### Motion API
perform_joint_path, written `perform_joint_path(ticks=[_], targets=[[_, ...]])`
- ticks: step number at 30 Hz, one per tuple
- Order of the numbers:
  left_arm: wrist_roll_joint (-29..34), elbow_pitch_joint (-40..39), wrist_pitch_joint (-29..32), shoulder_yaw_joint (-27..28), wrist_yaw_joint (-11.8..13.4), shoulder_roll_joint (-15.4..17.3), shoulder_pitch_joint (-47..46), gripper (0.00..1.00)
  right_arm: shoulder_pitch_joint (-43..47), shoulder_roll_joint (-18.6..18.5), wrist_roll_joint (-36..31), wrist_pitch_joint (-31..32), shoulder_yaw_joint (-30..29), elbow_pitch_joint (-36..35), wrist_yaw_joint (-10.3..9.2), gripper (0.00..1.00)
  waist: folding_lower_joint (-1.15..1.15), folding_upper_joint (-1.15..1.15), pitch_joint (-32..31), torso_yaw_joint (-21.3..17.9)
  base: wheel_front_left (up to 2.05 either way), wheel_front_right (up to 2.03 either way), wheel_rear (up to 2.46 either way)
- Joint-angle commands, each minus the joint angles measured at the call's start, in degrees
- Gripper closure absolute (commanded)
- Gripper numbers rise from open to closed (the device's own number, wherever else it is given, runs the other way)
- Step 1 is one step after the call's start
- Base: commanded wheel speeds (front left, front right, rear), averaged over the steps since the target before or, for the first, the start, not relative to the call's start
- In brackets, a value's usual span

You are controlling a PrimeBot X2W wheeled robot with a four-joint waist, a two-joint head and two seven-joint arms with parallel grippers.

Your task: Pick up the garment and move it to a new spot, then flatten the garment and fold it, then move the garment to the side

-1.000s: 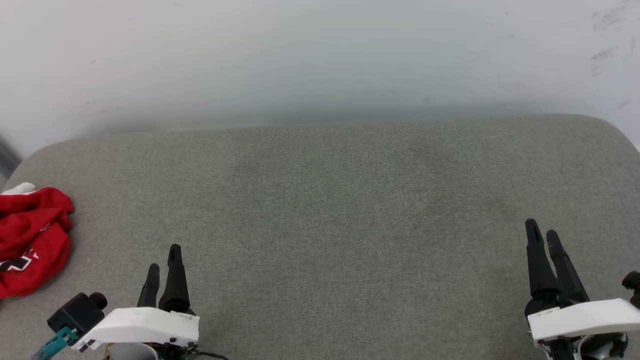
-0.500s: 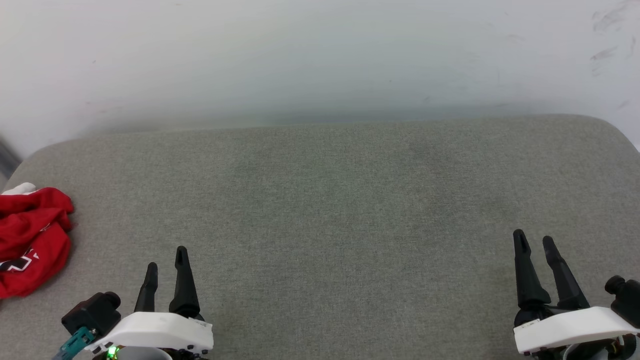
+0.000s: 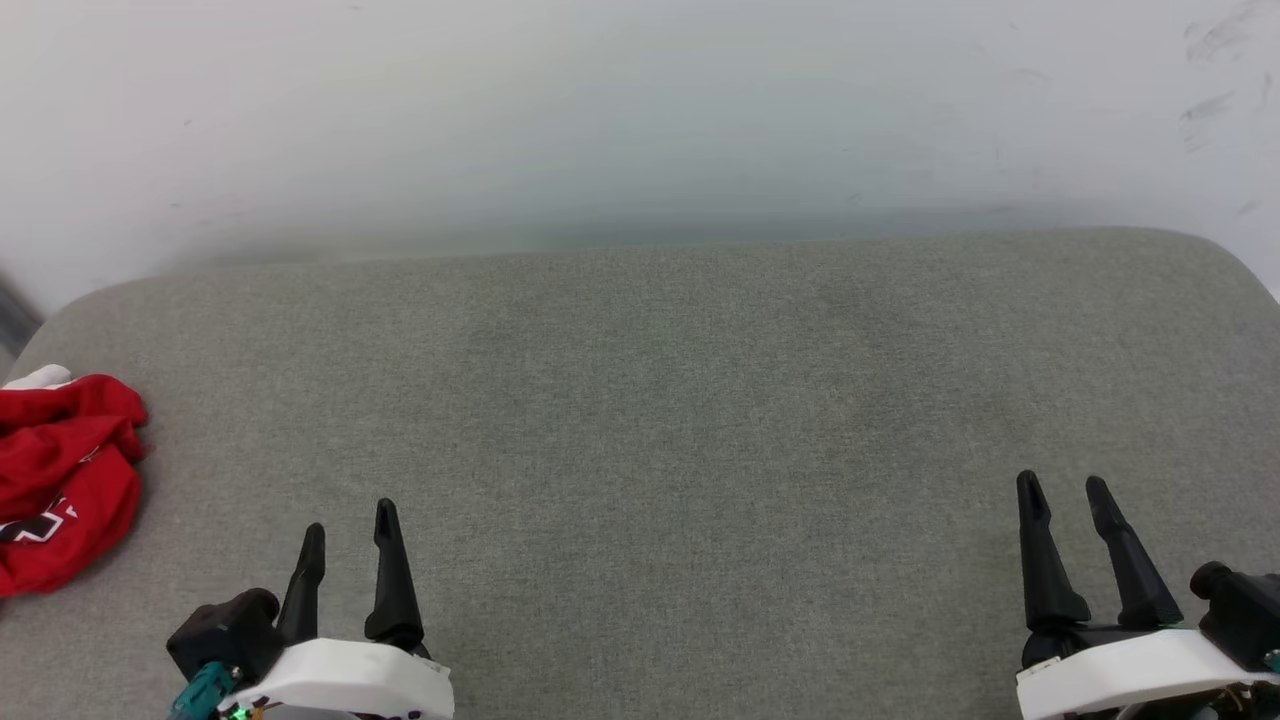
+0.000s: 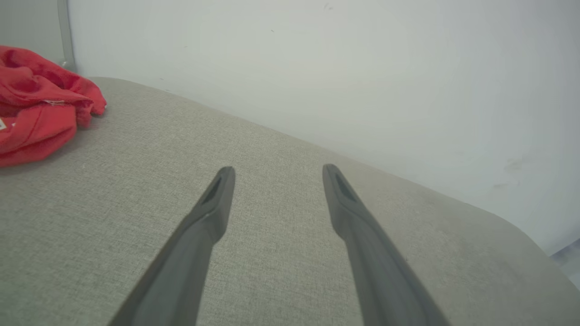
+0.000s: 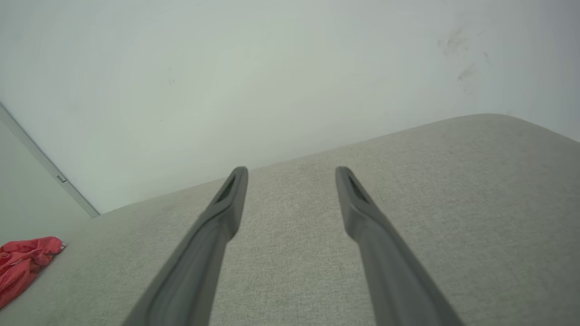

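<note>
The red garment (image 3: 58, 480) lies crumpled at the far left edge of the grey cushioned surface (image 3: 660, 400), a bit of white sleeve at its top and some black-and-white lettering showing. It also appears at the upper left of the left wrist view as the garment (image 4: 36, 113), and low at the left edge of the right wrist view as the garment (image 5: 22, 262). My left gripper (image 3: 350, 520) stands open at the lower left, well to the right of the garment, holding nothing. My right gripper (image 3: 1065, 490) is open and empty at the lower right.
A pale wall (image 3: 640, 120) rises right behind the surface's far edge. The surface rounds off at its left corner (image 3: 60, 310) and right corner (image 3: 1230, 260). A grey strip (image 5: 50, 174) runs down the wall at the left.
Both grippers have drawn back toward the bottom of the head view and stayed open. The left one has also shifted a little right. The garment has not moved.
</note>
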Motion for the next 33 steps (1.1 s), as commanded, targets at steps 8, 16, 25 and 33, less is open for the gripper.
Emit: perform_joint_path(ticks=[8, 16, 25, 33], targets=[[6.13, -0.69, -1.50, -0.71, 0.24, 0.11, 1.03, 0.00, 0.98, -0.07, -5.43, -1.57, 0.26, -1.22, 0.02, 0.00, 0.00, 0.00, -0.01, -0.07, 0.00, 0.00, 0.00], [10.16, -0.60, -2.55, -1.41, 0.43, 0.12, 1.69, 0.00, 1.84, -0.07, -9.19, -2.60, 0.31, -1.34, 0.01, 0.00, 0.00, 0.00, -0.14, -0.07, 0.00, 0.00, 0.00], [14.02, -0.47, -3.66, -1.73, 0.52, 0.12, 2.31, 0.00, 2.71, -0.05, -12.92, -3.62, 0.48, -1.85, 0.01, 0.00, 0.00, 0.00, -0.36, 0.00, 0.00, 0.00, 0.00], [16.85, -0.46, -4.34, -1.98, 0.33, 0.11, 2.85, 0.00, 3.30, -0.05, -15.07, -4.49, 0.44, -2.09, 0.01, 0.00, 0.00, 0.00, -0.52, 0.15, 0.00, 0.00, 0.00]])
